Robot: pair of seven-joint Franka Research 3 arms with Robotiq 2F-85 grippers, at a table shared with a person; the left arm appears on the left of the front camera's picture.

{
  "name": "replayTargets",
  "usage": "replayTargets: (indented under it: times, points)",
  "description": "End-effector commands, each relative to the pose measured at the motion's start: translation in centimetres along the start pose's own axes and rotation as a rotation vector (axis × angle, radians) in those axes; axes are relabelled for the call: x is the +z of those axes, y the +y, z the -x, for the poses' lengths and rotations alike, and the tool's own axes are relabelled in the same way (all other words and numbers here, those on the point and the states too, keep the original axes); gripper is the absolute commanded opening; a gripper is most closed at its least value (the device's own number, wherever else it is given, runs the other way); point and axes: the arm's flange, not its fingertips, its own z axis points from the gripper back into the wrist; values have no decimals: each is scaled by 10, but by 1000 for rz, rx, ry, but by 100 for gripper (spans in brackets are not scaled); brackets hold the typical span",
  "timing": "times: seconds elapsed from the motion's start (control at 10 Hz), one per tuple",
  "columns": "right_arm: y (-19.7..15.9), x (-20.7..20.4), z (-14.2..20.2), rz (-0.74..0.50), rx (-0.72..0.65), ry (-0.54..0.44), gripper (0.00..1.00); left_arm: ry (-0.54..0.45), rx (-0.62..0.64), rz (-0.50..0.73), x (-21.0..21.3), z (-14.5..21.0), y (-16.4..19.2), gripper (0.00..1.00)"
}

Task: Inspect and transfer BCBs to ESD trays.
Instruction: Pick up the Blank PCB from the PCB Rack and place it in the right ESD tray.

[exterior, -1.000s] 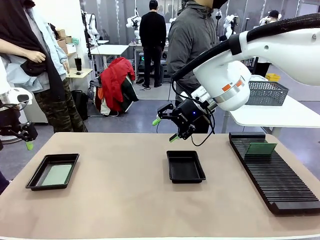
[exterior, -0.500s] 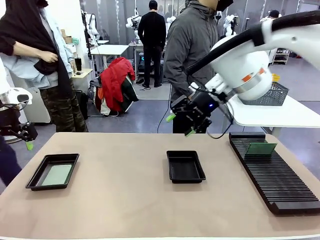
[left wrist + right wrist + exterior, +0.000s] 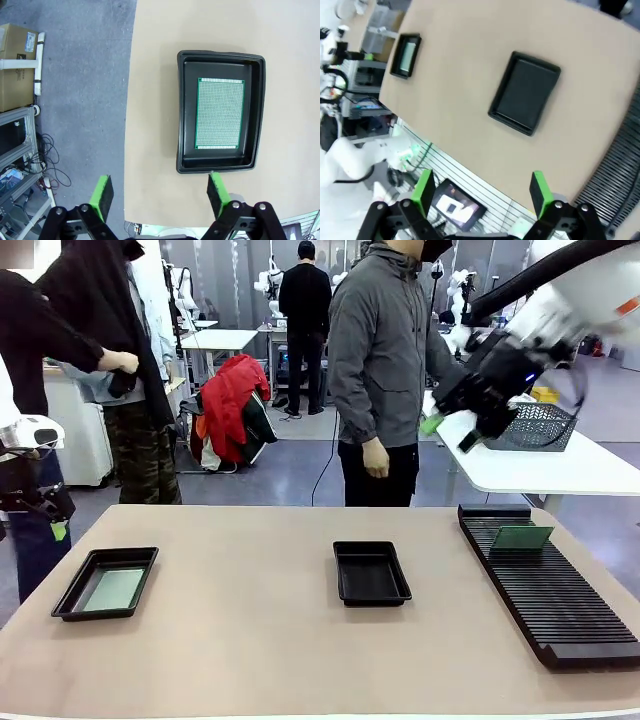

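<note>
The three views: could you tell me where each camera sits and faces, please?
Front: robot's side, facing across the table to the person; right gripper raised.
Left wrist: over the table's edge, looking down on the left tray with its BCB; left gripper open.
Right wrist: high, looking down on the empty middle tray; fingers open.
Shared: both wrist views show the left tray.

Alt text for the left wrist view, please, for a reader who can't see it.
A black tray holding one green board lies on the tan table, seen from above. The left gripper hangs open and empty over the table's edge, with grey floor and a cardboard box beside it.
</note>
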Motion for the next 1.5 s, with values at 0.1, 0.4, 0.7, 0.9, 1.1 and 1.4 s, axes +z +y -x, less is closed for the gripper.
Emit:
replayTargets:
  times: [0.1, 0.4, 0.7, 0.9, 1.1, 1.4]
  points:
    - [-13, 70, -2, 115, 195, 64, 100, -3, 0, -1, -1, -1, 0, 100]
    - [-28, 130, 6, 163, 480, 186, 100, -3, 0, -1, -1, -1, 0, 100]
    - [-48, 176, 15, 274, 676, 307, 100, -3, 0, -1, -1, -1, 0, 100]
    - [-61, 194, 24, 301, 832, 401, 100, -3, 0, -1, -1, -1, 0, 100]
    - [-73, 204, 36, 280, 990, 430, 100, -3, 0, -1, -1, -1, 0, 100]
    - [-92, 212, 43, 236, 1135, 454, 100, -3, 0, -1, -1, -1, 0, 100]
